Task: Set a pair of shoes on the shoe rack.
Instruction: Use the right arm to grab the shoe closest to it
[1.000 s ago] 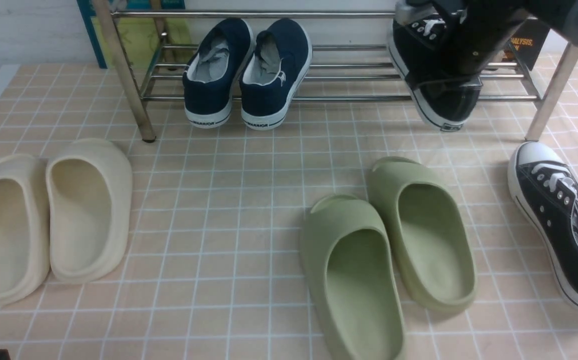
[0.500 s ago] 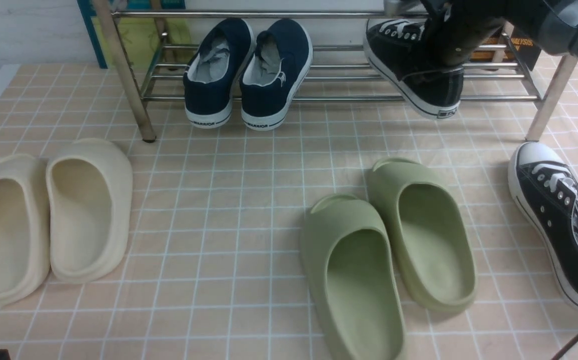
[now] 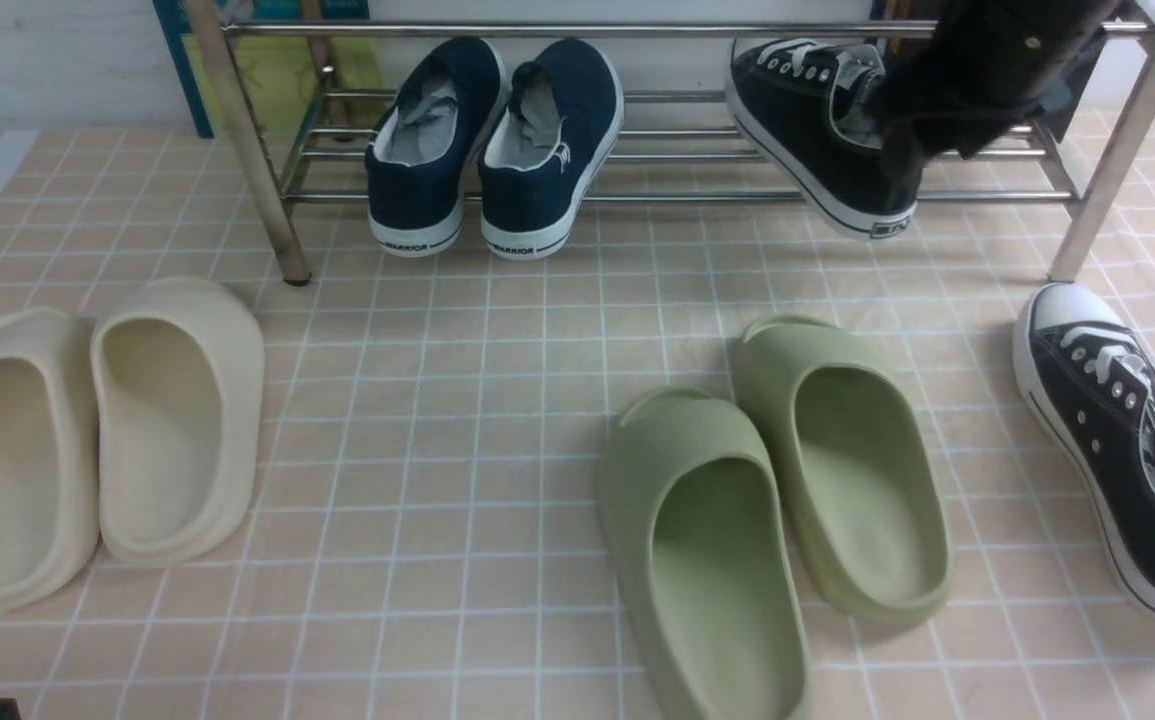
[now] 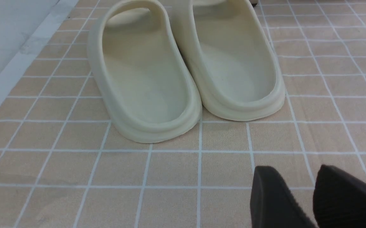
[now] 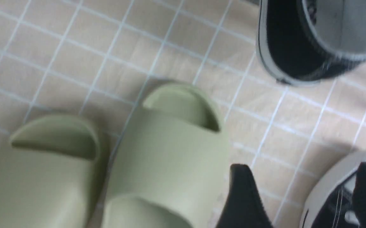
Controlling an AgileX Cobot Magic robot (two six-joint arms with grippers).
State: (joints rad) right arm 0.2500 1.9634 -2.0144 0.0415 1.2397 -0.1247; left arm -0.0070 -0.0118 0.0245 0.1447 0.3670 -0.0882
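Note:
One black canvas sneaker (image 3: pixel 817 130) lies on the silver shoe rack (image 3: pixel 687 196) at its right part, its heel hanging over the front bar. Its heel also shows in the right wrist view (image 5: pixel 297 47). The other black sneaker (image 3: pixel 1117 450) lies on the floor at the right, and its white toe cap shows in the right wrist view (image 5: pixel 325 186). My right arm (image 3: pixel 987 70) is over the rack beside the racked sneaker. My right gripper (image 5: pixel 301 166) is open and empty above the floor. My left gripper (image 4: pixel 295 169) is shut and empty, low over the floor.
Navy slip-ons (image 3: pixel 497 140) sit on the rack's left part. Olive-green slides (image 3: pixel 837 470) lie on the floor in front of the rack, left of the floor sneaker. Cream slides (image 3: pixel 177 420) lie at the left, just ahead of my left gripper (image 4: pixel 144 72).
The right gripper carried the sneaker left and down onto the rack, let go of it and drew back to the right. The left arm has not moved.

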